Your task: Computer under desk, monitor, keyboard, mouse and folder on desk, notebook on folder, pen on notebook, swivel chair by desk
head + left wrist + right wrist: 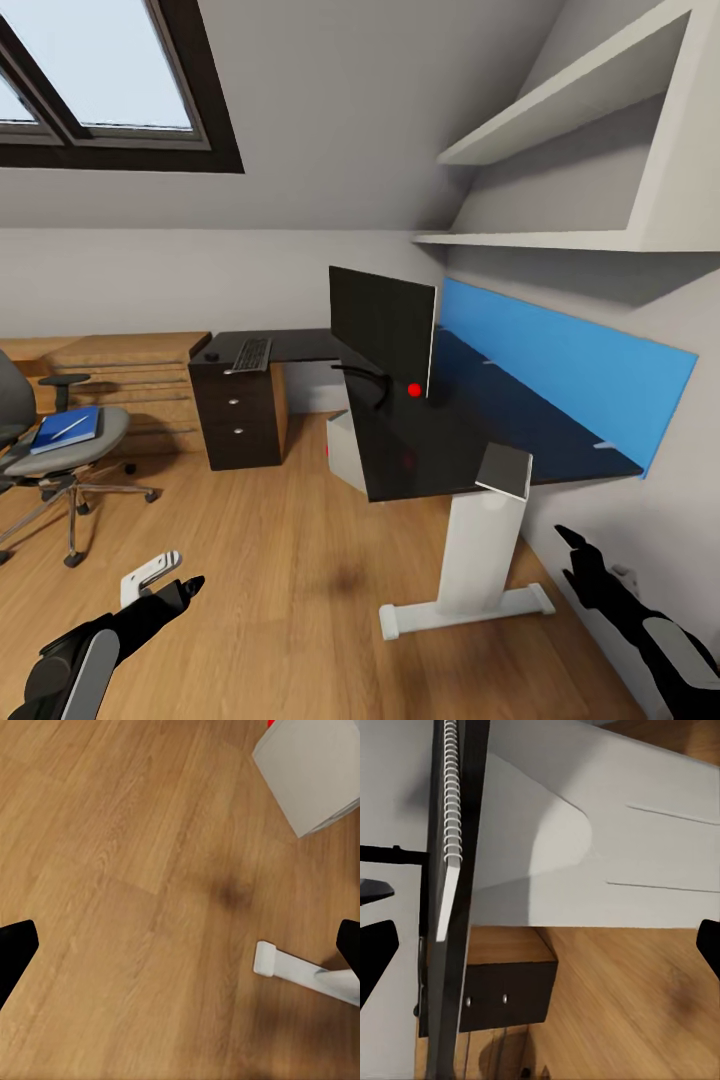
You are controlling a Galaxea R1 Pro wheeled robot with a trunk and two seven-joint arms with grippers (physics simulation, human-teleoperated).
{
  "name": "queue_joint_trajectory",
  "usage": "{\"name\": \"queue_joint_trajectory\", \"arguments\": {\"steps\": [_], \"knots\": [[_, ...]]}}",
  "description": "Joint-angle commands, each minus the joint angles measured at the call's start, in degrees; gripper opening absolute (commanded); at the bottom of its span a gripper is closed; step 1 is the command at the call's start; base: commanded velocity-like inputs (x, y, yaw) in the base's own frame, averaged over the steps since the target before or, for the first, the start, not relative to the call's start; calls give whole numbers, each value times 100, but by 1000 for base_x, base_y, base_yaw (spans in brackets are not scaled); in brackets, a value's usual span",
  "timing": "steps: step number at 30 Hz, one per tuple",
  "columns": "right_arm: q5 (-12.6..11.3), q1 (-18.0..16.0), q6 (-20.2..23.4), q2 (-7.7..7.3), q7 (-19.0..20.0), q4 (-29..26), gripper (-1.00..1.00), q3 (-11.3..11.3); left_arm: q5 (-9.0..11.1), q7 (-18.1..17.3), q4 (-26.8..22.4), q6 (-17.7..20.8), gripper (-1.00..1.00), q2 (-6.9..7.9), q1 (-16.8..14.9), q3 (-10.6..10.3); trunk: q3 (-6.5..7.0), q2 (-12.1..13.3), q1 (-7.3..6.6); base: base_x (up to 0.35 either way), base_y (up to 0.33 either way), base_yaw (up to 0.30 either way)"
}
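The black monitor (383,330) stands on the L-shaped desk (460,440), angled across its corner. On the desk's far wing lies the keyboard (250,355), with a small dark mouse (211,356) left of it. A grey-white spiral notebook (503,470) (448,832) sits at the desk's near corner, overhanging the edge. Under the desk stands the pale computer (346,452) (311,772). At the left, the swivel chair (60,450) carries the blue folder (66,429) with a thin white pen (70,427) on it. My left gripper (185,588) (180,945) hangs open over bare floor. Below the notebook, my right gripper (573,552) (540,941) is open.
The white desk leg and foot (465,590) (300,971) stand between my arms. A black drawer unit (238,415) (502,997) closes the far wing. There is a blue panel (570,370) along the right wall, white shelves (560,150) above, and a low wooden chest (130,370) behind the chair.
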Motion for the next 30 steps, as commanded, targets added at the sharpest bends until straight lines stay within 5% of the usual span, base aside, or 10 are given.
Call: {"name": "queue_joint_trajectory", "arguments": {"steps": [1,10,30], "knots": [[-31,-5,62,2,37,2,100,-17,62,50,-6,27,100,1,-3,0,-6,-3,-1,0,0,0],[-31,-5,472,-3,660,0,100,-12,69,42,-6,41,100,3,-3,0,-6,-3,-1,0,0,0],[-22,-3,506,-5,706,4,100,-11,70,41,106,27,100,9,-2,0,-6,-3,-1,99,0,0]]}}
